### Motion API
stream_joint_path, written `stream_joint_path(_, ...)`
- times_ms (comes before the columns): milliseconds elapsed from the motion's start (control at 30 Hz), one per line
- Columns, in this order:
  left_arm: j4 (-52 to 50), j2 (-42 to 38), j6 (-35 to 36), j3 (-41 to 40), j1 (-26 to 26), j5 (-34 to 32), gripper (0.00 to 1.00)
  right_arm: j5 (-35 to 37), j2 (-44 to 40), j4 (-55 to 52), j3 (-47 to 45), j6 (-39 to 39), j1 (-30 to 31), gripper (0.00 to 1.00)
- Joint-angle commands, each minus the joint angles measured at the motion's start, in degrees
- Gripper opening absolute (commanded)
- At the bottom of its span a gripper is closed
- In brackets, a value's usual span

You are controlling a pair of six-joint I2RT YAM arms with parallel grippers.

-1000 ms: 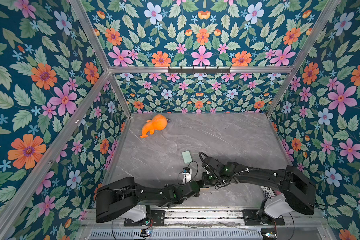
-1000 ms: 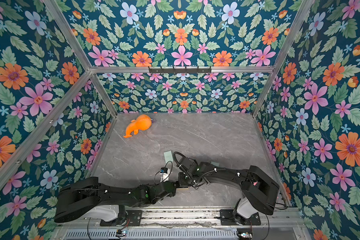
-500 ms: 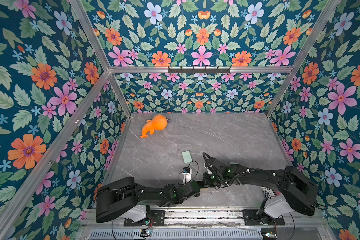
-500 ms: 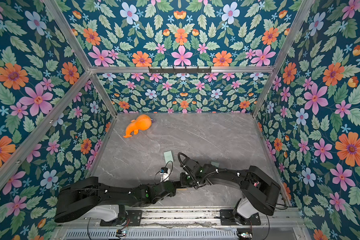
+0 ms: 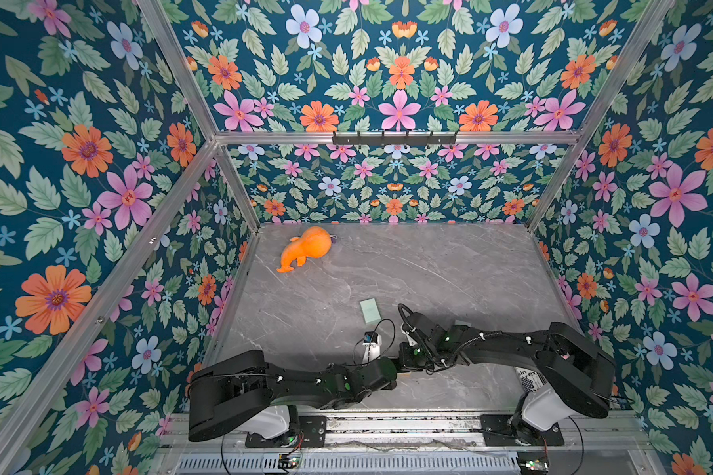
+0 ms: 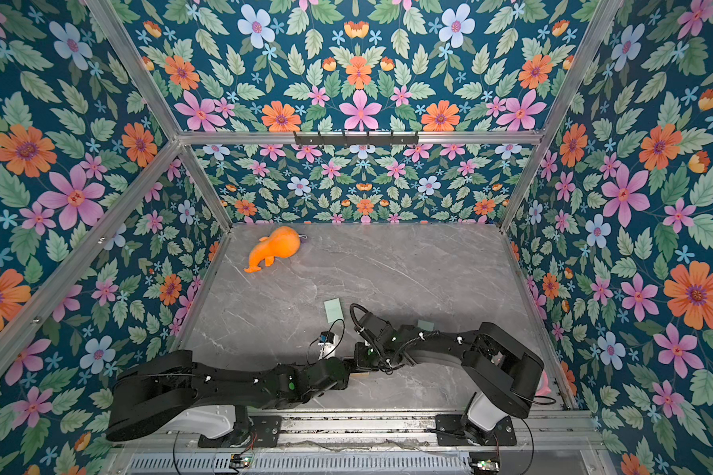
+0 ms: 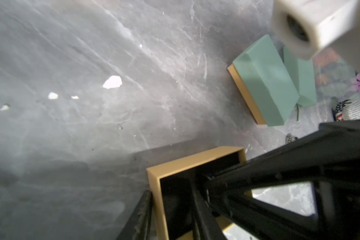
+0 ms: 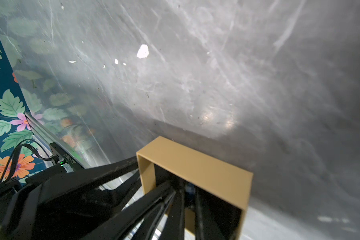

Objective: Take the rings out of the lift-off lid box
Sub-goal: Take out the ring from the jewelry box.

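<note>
1. Orange soft toy animal (image 5: 305, 251): far left corner of the grey marbled tabletop (image 5: 429, 271). Idle, no part in the job.
2. Flat mint-green lift-off lid (image 5: 369, 309): lies alone mid-table, well apart from its base. Lid removal is done.
3. Left gripper (image 7: 172, 190): fingers astride one side wall of the open tan cardboard box base (image 8: 195, 164), one on the outer face and one inside. It appears to pinch that wall to steady the base.
4. Right gripper (image 8: 185, 188): reaches down into the black-lined base with its fingers pressed together. Whether a ring sits between them cannot be told.
5. Rings: none clearly seen inside, as the interior is dark and crowded by fingers. One tiny silvery hoop (image 7: 290, 138), probably a ring already out, lies on the table near entry 6. Extraction looks under way; the number left in the base is unknown.
6. Mint-green box with a tan lower edge (image 7: 264, 87): tilted, to the right of the grippers.
</note>
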Motion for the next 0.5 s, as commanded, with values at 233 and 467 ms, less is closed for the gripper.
stream_joint_path(233,-1.5,3.7,-0.3,0.2,0.0,2.2,0.33,-1.4,-4.1,3.9,-1.4,0.6,-0.3,0.08)
stream_joint_path(467,-1.7,5.6,-0.5,0.2,-0.1,2.7,0.33,-3.3,-5.8,7.7,-3.9,1.4,-1.0,0.08)
